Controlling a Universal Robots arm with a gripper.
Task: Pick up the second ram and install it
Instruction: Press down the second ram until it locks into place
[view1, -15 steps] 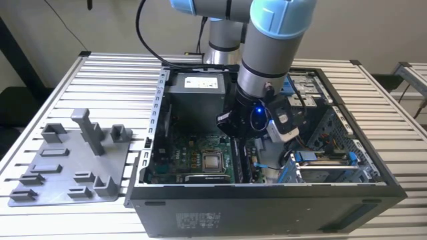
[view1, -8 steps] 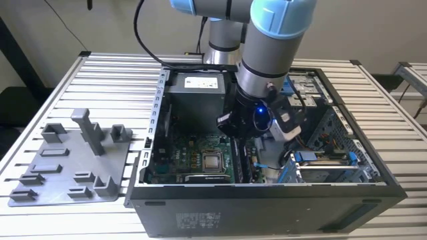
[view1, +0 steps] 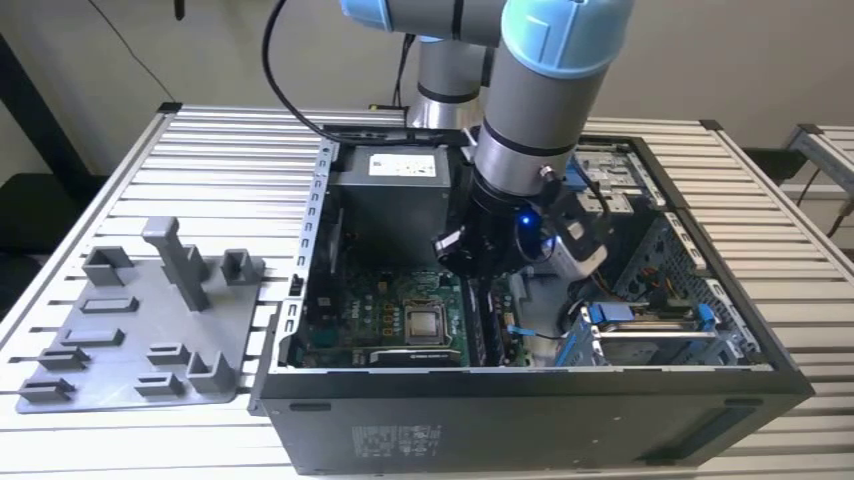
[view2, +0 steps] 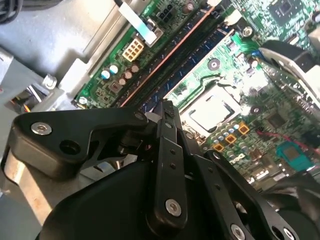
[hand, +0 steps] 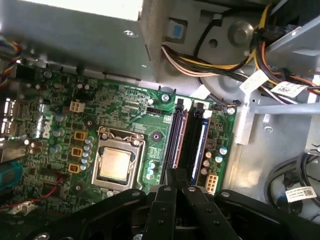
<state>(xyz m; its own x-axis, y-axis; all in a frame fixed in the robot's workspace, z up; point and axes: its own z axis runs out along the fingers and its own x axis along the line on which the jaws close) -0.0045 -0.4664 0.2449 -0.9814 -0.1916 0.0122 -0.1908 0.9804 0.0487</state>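
My gripper (view1: 483, 275) reaches down inside the open computer case (view1: 534, 385), over the motherboard (hand: 60, 125). Its black fingers are pressed together, tip (view2: 166, 107) just above the near end of the memory slots. Two long dark strips lie side by side in those slots beside the processor socket (hand: 116, 165). The one nearer the socket (hand: 176, 135) has a coppery edge and looks like a ram stick standing in its slot. The other (hand: 197, 145) has a blue edge. My fingertips (hand: 176, 176) hide the slots' near ends, and I see nothing clamped between them.
A grey fixture plate (view1: 134, 330) with upright blocks lies on the slatted table at the exterior view's left. Inside the case, the power supply (view1: 387, 165) sits at the back. Bundled cables (hand: 225, 65) and a drive cage (view1: 654, 330) crowd the side beyond the slots.
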